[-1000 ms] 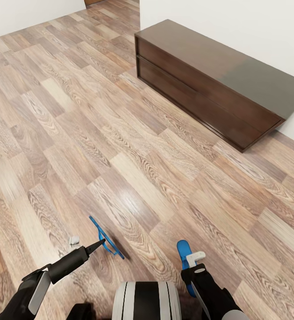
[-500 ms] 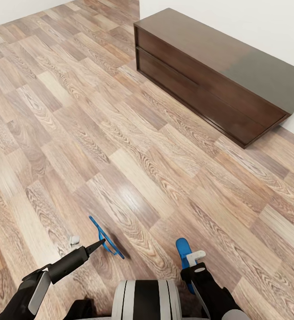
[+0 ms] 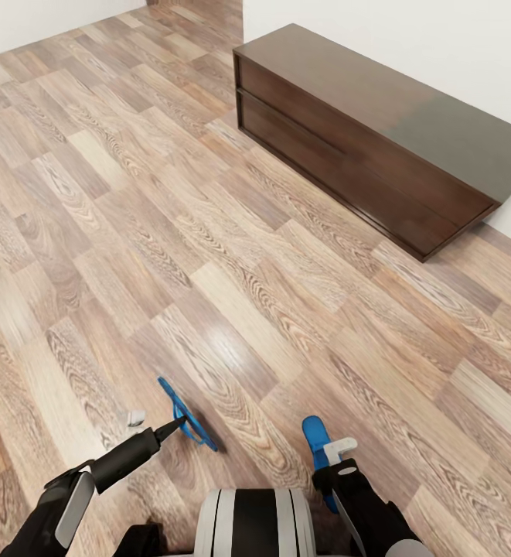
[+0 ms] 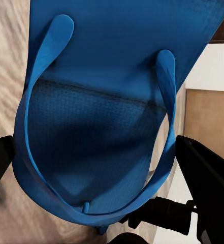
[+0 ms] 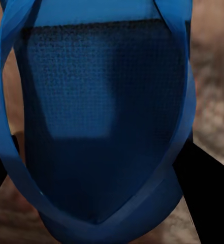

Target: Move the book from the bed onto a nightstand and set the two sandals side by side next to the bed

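Underway, both sandals in hand: left gripper (image 3: 179, 423) clamped on one blue sandal (image 3: 184, 414), right gripper (image 3: 334, 450) gripping the other sandal (image 3: 316, 441). Far right, only a dark cabinet (image 3: 379, 135). Probably remaining: placing both beside the bed, moving the book.

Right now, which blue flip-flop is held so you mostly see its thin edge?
The flip-flop in the left pincer. In the head view it appears as a thin edge-on blade, while the right pincer's flip-flop shows its rounded end.
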`<state>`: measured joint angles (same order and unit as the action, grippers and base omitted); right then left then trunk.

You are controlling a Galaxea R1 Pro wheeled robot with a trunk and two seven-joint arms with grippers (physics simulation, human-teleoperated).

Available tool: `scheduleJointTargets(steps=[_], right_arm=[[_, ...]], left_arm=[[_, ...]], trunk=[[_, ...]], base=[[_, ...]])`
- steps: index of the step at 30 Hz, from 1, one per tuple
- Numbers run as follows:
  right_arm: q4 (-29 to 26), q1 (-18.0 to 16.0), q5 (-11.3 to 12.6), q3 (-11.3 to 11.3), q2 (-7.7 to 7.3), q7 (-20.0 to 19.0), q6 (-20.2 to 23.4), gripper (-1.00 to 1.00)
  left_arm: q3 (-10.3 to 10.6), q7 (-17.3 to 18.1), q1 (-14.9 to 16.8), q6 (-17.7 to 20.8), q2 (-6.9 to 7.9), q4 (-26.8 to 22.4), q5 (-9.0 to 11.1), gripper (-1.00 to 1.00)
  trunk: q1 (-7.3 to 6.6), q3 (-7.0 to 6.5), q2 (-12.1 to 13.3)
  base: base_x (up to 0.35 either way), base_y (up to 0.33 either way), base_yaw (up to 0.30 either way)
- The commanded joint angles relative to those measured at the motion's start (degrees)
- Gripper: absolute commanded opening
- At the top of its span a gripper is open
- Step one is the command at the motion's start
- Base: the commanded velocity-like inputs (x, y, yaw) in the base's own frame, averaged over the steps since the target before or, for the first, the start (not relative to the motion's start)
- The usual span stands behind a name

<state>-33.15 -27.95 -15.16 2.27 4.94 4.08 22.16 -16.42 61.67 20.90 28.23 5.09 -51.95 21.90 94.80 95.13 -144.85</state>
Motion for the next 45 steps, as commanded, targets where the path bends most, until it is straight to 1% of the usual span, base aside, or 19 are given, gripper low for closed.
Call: scheduleJointTargets(steps=[1,19,45], right_arm=[[-0.07,0.00,-0.22,0.22,-0.02,0.23,0.40,-1.00],[-0.13,0.00,-0.22,0.28,-0.02,0.23,0.40,-1.00],[-0.05,0.00,-0.22,0.28,-0.02,0.23,0.38,-1.00]], left_arm=[[0.00,0.01,0.01,0.51,-0.03,0.01,0.25,-1.00],[0.08,-0.14,0.01,0.51,-0.41,0.01,0.25,-1.00],[0.32,-0.33,0.01,0.51,-0.43,0.05,0.17,-1.00]], trunk=[[-0.03,-0.20,0.00],[-0.49,-4.19,0.25],[-1.17,-9.95,0.59]], base=[[0.000,0.000,0.000],[0.000,0.000,0.000],[0.000,0.000,0.000]])
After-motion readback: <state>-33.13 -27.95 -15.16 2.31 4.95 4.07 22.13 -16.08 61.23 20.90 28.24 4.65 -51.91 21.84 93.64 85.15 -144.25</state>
